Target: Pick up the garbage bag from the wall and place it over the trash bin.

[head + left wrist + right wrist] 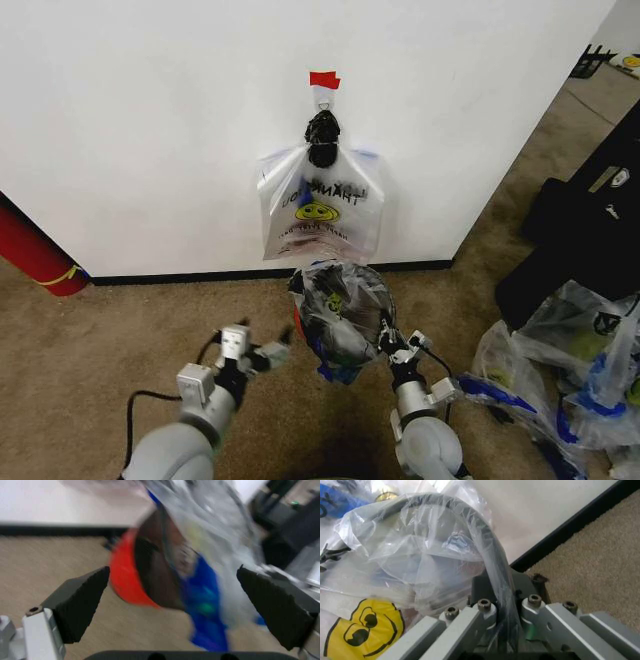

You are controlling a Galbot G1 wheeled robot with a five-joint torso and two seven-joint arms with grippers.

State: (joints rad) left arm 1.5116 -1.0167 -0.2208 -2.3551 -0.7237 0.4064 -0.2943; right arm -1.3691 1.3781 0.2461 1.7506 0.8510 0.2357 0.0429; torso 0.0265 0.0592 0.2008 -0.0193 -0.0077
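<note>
The garbage bag point(340, 305), see-through with blue bands, is draped over the small red trash bin point(125, 581) on the carpet below the white wall point(150, 130). My right gripper point(390, 342) is at the bin's right side. In the right wrist view the right gripper point(502, 611) is shut on the garbage bag point(420, 547) where its plastic wraps the bin's black rim point(487, 543). My left gripper point(273, 351) is open just left of the bin, apart from it. In the left wrist view the left gripper point(173, 570) faces the bin and the bag's blue band point(205, 600).
A similar smiley "THANK YOU" bag point(320, 205) hangs from the hook point(323, 97) under red tape point(324, 79). A big red cylinder point(35, 255) leans at the far left. Stuffed clear bags point(580, 370) and black cases point(590, 230) crowd the right.
</note>
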